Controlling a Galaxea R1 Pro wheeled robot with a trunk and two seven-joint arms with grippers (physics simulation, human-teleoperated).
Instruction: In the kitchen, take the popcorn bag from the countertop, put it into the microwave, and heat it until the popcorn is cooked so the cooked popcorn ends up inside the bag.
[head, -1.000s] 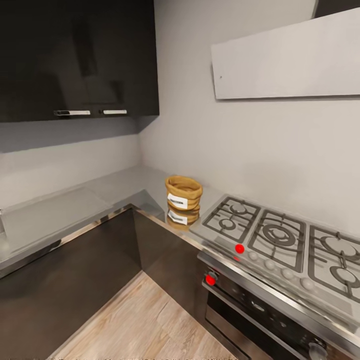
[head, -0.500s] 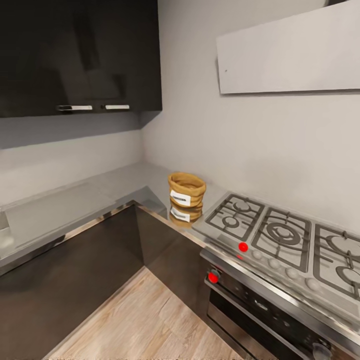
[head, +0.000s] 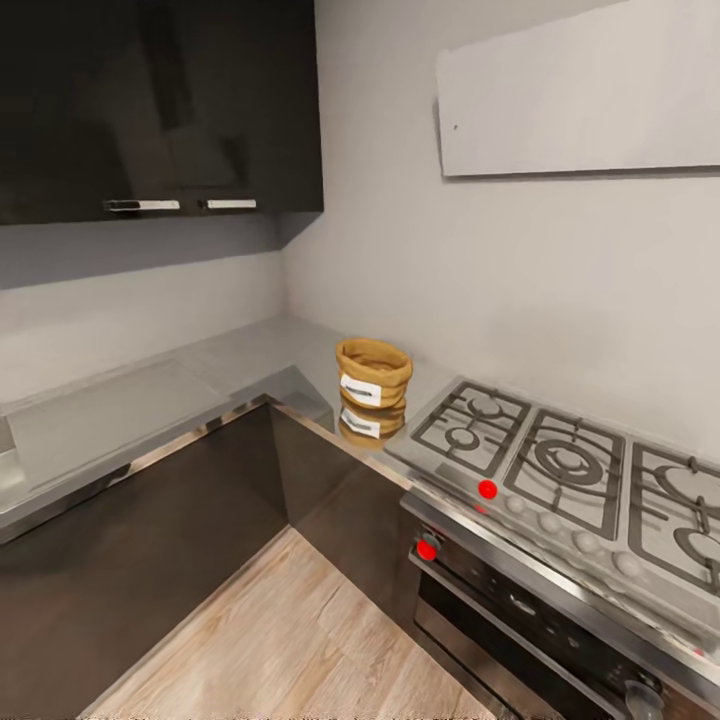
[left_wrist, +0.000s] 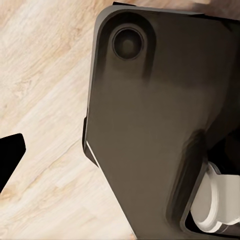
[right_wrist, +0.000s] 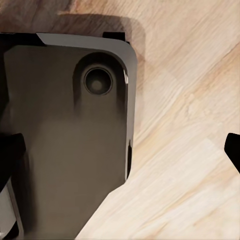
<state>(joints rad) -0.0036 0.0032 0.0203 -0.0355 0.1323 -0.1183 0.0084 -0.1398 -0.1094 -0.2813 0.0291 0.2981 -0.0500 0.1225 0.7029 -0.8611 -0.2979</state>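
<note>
The popcorn bag (head: 373, 372), a squat tan burlap sack with a rolled rim and a white label, stands upright on the steel-grey countertop (head: 250, 362) near the inner corner, just left of the gas hob. Its reflection lies on the glossy slab beneath it. The microwave is out of view. In the left wrist view my left gripper (left_wrist: 120, 155) hangs over the robot's dark base and the wood floor, one black fingertip (left_wrist: 10, 160) at the picture's edge. My right gripper (right_wrist: 121, 152) is spread wide, with a fingertip (right_wrist: 233, 150) at the edge, and nothing sits between.
A silver gas hob (head: 560, 465) with black grates and silver-grey knobs (head: 487, 489), only the leftmost red, sits right of the bag, over a dark built-in oven (head: 520, 610). Dark wall cabinets (head: 160, 100) hang above the left counter. Pale plank floor (head: 290, 640) fills the nook between the cabinet fronts.
The whole head view has shifted a little, so the camera moved: the bag and hob sit slightly higher and nearer in the picture. The bag itself has not moved on the counter.
</note>
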